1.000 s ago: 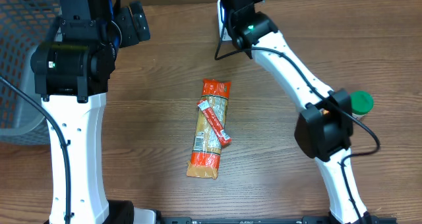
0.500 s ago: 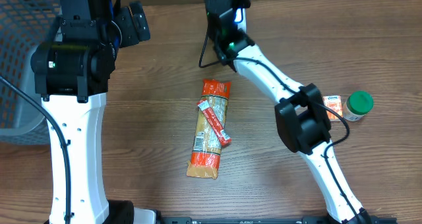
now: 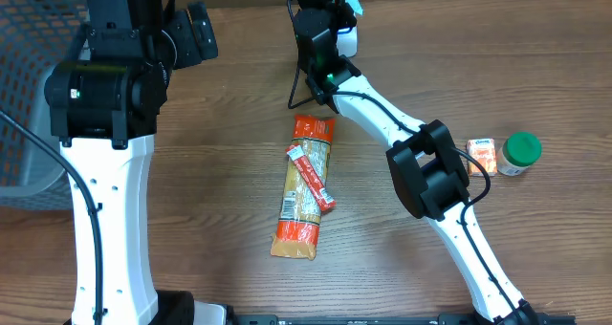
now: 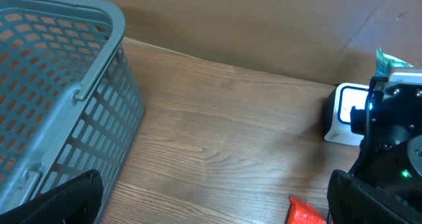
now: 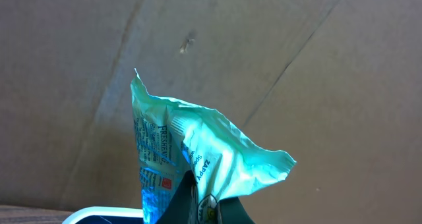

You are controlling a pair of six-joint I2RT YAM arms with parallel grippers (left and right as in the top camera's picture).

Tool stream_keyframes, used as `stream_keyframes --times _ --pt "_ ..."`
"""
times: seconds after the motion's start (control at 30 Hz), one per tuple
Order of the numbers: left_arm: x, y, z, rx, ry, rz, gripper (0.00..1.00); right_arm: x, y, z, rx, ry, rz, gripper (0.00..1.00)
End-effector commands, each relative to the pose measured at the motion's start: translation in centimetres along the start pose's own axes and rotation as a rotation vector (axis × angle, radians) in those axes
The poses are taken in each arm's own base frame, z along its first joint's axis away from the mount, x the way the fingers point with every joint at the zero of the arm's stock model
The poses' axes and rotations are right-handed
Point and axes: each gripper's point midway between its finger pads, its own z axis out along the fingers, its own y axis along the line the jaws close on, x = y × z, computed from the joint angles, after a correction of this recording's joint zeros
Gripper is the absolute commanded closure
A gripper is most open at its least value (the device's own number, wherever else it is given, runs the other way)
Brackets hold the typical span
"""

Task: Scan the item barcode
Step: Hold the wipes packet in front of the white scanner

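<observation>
The right gripper (image 5: 204,199) is pressed together on the bottom edge of a crinkled teal packet (image 5: 191,151). It holds the packet upright at the far edge of the table (image 3: 239,124), just above the white scanner (image 4: 346,115) and against the cardboard wall (image 5: 297,53). What worries me is how little of the packet is pinched. It is thin and floppy and caught only by one edge, so any quick twist of the wrist could let it fold over or slide out and drop behind the scanner. The creases are a second problem. If the barcode sits on a wrinkled patch or faces the wall rather than the scanner window, I'd expect no read, and from here I cannot tell which way it faces. The left gripper (image 4: 214,184) hangs spread wide and empty at the far left beside the basket (image 4: 59,85), well apart, so it can't catch anything. The long pasta pack (image 3: 306,186) lies mid-table, clear of all this.
</observation>
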Motion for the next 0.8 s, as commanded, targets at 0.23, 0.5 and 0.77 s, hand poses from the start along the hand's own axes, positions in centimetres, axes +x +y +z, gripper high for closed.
stream_keyframes --times 0.23,0.5,0.77 --pt "-0.4 0.4 -0.3 -0.010 -0.014 0.013 0.00 1.6 0.3 0.1 0.042 0.032 0.002 0.96" --pt "-0.4 0.4 -0.3 -0.010 -0.014 0.013 0.00 2.9 0.4 -0.5 0.089 0.073 -0.015 0.96" --pt "-0.4 0.4 -0.3 -0.010 -0.014 0.013 0.00 0.8 -0.2 -1.6 0.116 0.050 0.007 0.97"
